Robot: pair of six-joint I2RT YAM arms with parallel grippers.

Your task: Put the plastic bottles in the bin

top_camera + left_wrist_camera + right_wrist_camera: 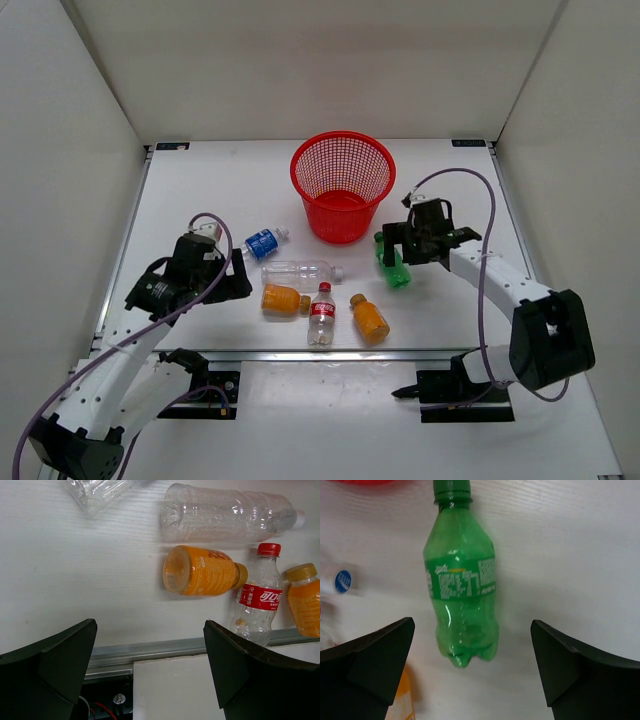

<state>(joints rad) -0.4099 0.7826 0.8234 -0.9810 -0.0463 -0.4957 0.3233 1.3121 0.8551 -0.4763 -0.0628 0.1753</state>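
- Bottles, six of them, all lie on their sides on the white bench (220,190); none is inside the bin (343,228).
- The bin, a red mesh basket, stands upright at upper centre of the top view, and the bottles are spread below it.
- The green bottle (462,595) lies just below and right of the bin. In the right wrist view its cap points to the top of the frame, where a sliver of red shows.
- The right pincer (472,665) is spread wide. The green bottle's base sits between its dark fingers, and neither finger touches it.
- At centre of the top view the blue-labelled bottle (261,243) lies highest, with the clear bottle (298,272) under it.
- Lower down come the left orange bottle (282,299), the cola bottle (321,314) and the right orange bottle (369,318).
- The left pincer (150,670) is spread and holds nothing. It hangs at the left of the cluster, with the orange and cola bottles in the upper right of its view.
- The bench top shows a faint wood grain up close.
- A metal rail (175,650) runs along the bottom of the left wrist view, just under the cola bottle's base.
- Plain white wall panels (320,60) close the bench in at the back and on both sides.
- A purple cable (457,170) loops over the right arm.
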